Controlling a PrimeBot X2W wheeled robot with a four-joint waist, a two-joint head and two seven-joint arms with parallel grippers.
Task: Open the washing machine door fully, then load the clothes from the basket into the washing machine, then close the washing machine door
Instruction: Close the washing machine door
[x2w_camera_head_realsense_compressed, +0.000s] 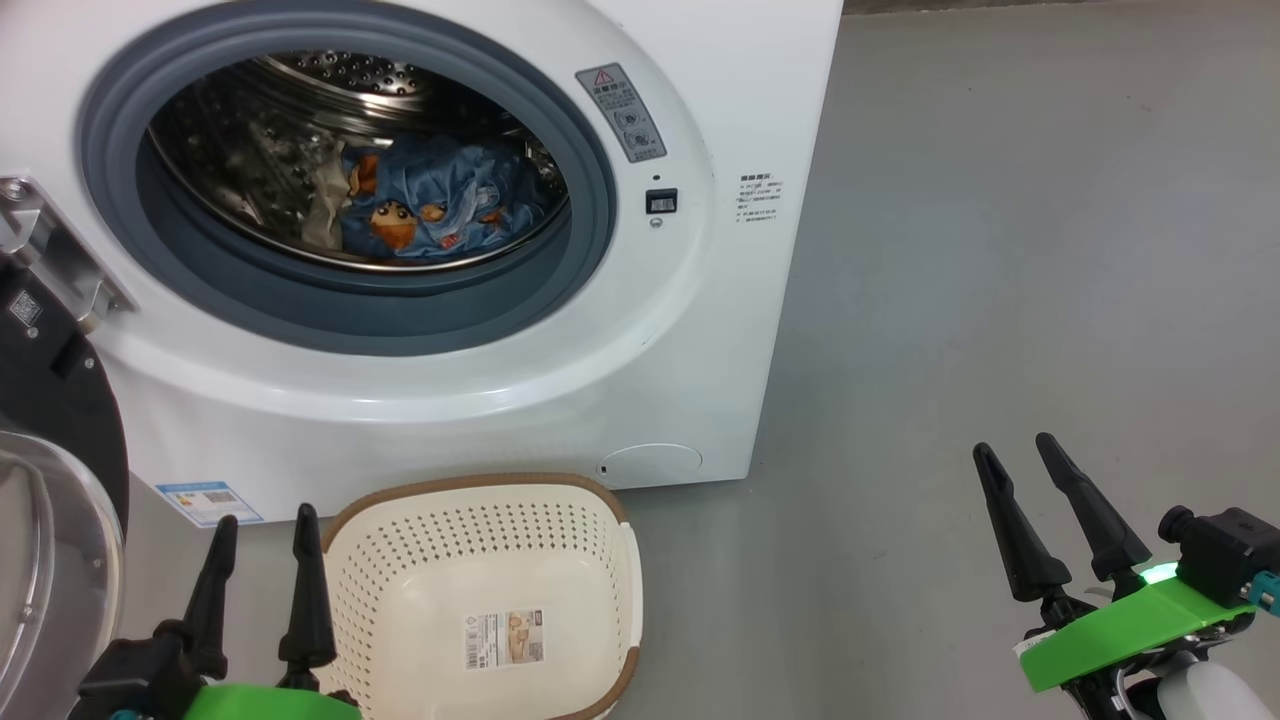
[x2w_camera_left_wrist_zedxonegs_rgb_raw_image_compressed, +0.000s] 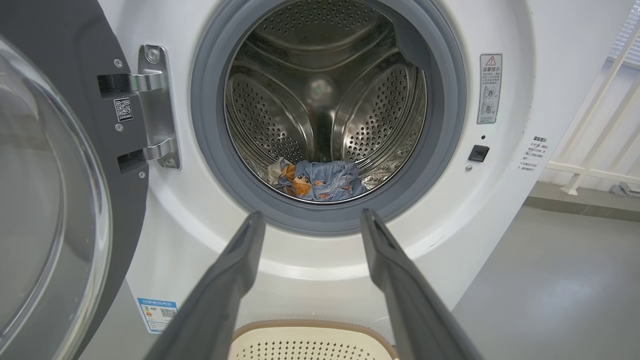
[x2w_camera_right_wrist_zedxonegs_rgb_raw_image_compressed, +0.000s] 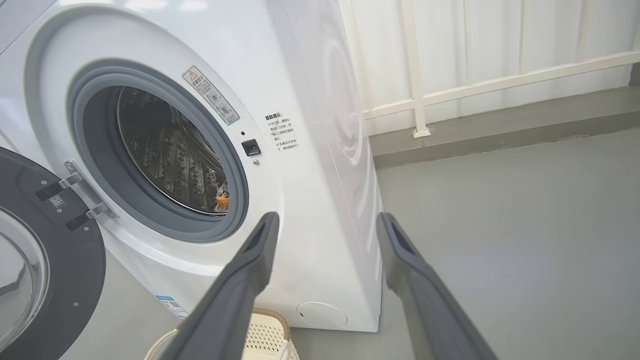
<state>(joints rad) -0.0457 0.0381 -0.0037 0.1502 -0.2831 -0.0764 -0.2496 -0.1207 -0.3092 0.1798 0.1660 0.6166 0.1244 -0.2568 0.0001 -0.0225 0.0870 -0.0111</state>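
The white washing machine stands with its door swung wide open to the left, glass bowl facing out. Light-blue clothes with orange-brown faces lie in the bottom of the steel drum, also visible as clothes. The cream basket sits on the floor before the machine with only a label inside. My left gripper is open beside the basket's left rim, holding nothing. My right gripper is open over the bare floor to the right, apart from everything.
Grey floor spreads to the right of the machine. In the right wrist view a white railing and a low ledge run behind it. The open door's hinge juts at the left of the opening.
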